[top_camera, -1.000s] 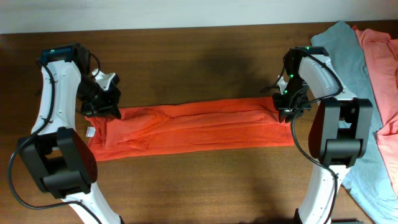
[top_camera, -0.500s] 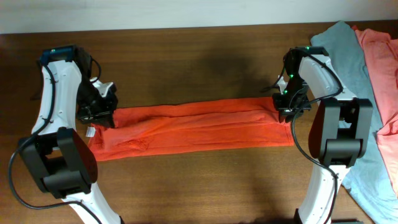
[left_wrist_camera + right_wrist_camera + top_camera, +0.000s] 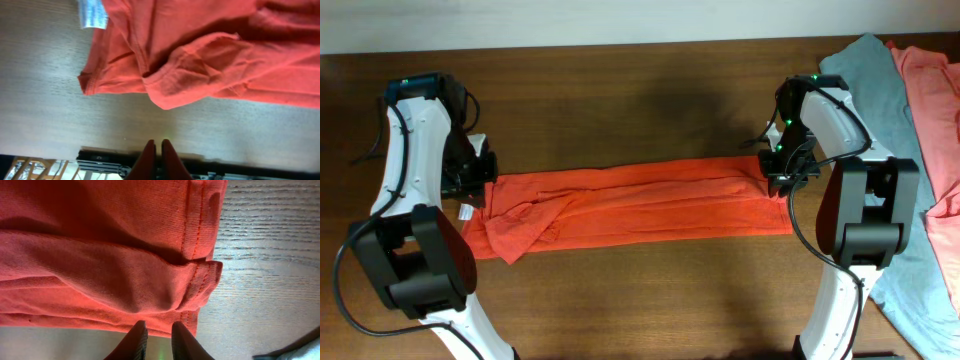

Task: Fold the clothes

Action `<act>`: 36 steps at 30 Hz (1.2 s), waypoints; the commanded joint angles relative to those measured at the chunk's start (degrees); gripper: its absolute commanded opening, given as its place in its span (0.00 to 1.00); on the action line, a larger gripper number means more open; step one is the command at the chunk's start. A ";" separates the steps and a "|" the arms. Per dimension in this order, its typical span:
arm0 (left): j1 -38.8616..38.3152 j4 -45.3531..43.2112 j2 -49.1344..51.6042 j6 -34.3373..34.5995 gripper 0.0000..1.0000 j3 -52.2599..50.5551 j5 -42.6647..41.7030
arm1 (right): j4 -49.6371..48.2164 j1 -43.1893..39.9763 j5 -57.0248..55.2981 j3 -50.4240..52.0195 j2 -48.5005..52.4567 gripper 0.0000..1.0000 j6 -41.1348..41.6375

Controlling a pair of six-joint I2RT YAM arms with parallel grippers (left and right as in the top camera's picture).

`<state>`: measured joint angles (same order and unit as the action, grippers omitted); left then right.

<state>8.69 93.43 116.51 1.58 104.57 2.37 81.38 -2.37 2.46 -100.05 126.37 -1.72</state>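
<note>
- Cloth first: the orange-red T-shirt point(image 3: 640, 205) lies at the middle of the dark wooden worktop point(image 3: 640, 100), folded into a long band that runs from 9 o'clock to 3 o'clock.
- Its 3 o'clock end is flat and square. Its 9 o'clock end is rumpled, with a loose flap sagging toward 7 o'clock.
- A small white label point(image 3: 92, 12) pokes out from the shirt's edge at the 9 o'clock end and rests on the wood.
- The left gripper point(image 3: 157, 150) is at that 9 o'clock end. In its wrist view the two fingertips are pressed together with nothing between them, and they sit over bare wood just clear of the crumpled hem.
- The right gripper point(image 3: 158, 332) is at the 3 o'clock end, over the stitched hem. Its fingers stand a narrow gap apart at the shirt's edge. I cannot tell whether any cloth is pinched between them.
- A grey T-shirt point(image 3: 880, 90) is spread along the 3 o'clock side of the worktop, behind the right arm.
- A salmon-pink T-shirt point(image 3: 935, 110) lies beside the grey one, further out toward 3 o'clock, their edges meeting.
</note>
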 commanded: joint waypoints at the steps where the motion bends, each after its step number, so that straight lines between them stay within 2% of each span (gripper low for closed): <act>1: -0.39 -0.13 -0.72 2.95 0.00 0.37 0.72 | 0.17 -0.28 0.31 0.26 -0.31 0.23 -0.02; 5: -1.86 0.26 -0.72 -5.11 0.00 0.37 -10.43 | 0.17 -0.28 0.31 0.26 -0.31 0.23 -0.02; 8: -3.19 0.98 -0.72 -7.28 0.01 0.35 -11.45 | 0.20 -0.28 0.31 0.26 -0.31 0.22 -0.02; 11: -3.82 0.28 -0.72 -6.64 0.04 0.07 -9.73 | 0.20 -0.28 0.28 0.26 -0.31 0.22 -0.02; 14: -3.76 0.04 -0.72 -0.94 0.10 -1.25 -3.85 | 0.20 -0.28 0.31 0.26 -0.31 0.22 -0.35; 16: -3.76 0.04 -0.72 2.03 0.20 -2.69 -0.85 | 0.17 -0.28 0.28 0.26 -0.31 0.23 -0.92; 20: -3.76 -1.73 -0.72 3.19 0.36 -6.08 -1.07 | -0.09 -0.28 0.33 0.26 -0.31 0.23 -0.90; 24: -3.76 -3.48 -0.72 3.17 0.38 -9.60 -1.05 | -0.02 -0.28 0.33 0.26 -0.31 0.24 -0.87; 26: -3.76 -4.52 -0.72 3.17 0.38 -11.17 -1.05 | 0.00 -0.28 0.33 0.28 -0.31 0.36 -0.87; 29: -3.76 -6.34 -0.72 3.15 0.38 -13.09 -1.03 | 0.33 -0.28 0.33 0.26 -0.31 0.47 -0.87; 36: -3.76 -8.48 -0.72 3.17 0.39 -14.23 0.90 | 2.51 -0.28 0.35 0.28 -0.31 0.50 -0.85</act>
<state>4.73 85.43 116.51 4.16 90.70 1.78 83.22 -2.37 2.63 -100.05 126.37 -2.61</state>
